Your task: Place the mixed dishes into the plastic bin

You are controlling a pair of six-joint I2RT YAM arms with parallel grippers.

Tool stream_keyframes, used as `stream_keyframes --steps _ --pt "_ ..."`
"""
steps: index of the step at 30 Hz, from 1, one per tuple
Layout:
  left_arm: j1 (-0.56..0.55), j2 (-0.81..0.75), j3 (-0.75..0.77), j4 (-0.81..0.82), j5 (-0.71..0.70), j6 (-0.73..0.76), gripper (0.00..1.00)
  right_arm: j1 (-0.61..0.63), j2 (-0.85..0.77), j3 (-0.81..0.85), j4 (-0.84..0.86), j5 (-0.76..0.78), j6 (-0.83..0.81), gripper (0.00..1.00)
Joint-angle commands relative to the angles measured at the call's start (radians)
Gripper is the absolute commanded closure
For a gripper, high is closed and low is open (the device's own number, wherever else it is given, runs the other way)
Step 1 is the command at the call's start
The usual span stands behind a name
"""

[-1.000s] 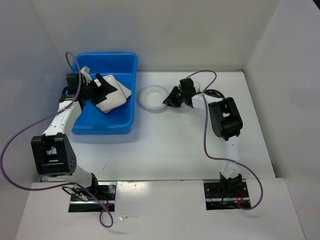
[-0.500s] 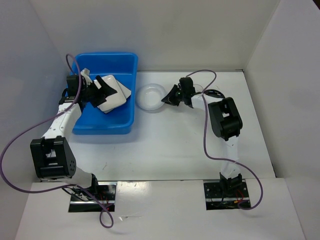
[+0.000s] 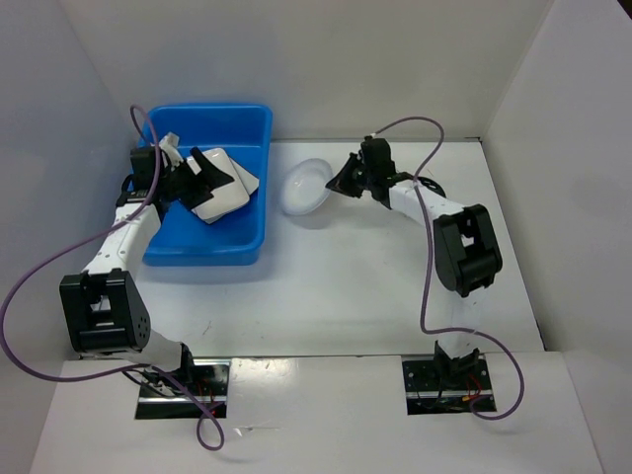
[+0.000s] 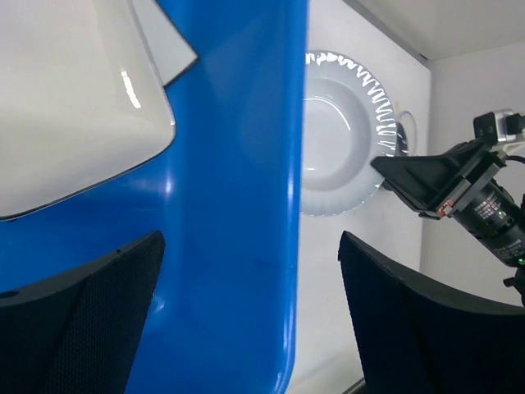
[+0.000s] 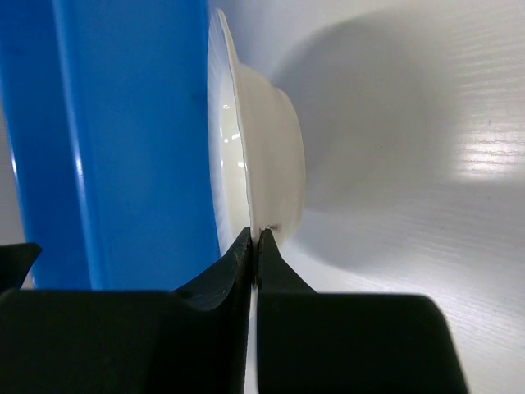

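right pincer [image 3: 341,184]: jaws just clamped on the rim of the round white shallow dish [image 3: 306,186] | change: a second ago it lay flat, now it's tipped up | bright blue rectangular plastic bin [image 3: 202,247]: just beyond the pinched dish, so I'd guess carry-over is next | left pincer [image 3: 210,176]: spread wide, above the bin

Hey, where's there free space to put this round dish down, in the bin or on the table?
Bin: bare floor along the far wall and along the near wall; its middle is crowded with plates under the open left gripper. Table: bare between the bin's near side, the dish in the right gripper, and the near edge.
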Motion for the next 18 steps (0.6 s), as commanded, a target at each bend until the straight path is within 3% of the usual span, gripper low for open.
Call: stream_keyframes --steps 1,13,18 --pt "-0.004 -0.039 0.008 0.118 0.138 0.010 0.06 0.009 -0.126 -0.012 0.049 0.005 -0.006 1.00" --pt "-0.074 0.030 0.112 0.298 0.258 -0.052 0.05 -0.040 -0.370 -0.010 -0.047 0.013 -0.026 1.00" --pt "-0.097 0.097 0.121 0.396 0.331 -0.105 0.04 -0.040 -0.424 0.011 -0.076 -0.091 -0.026 1.00"
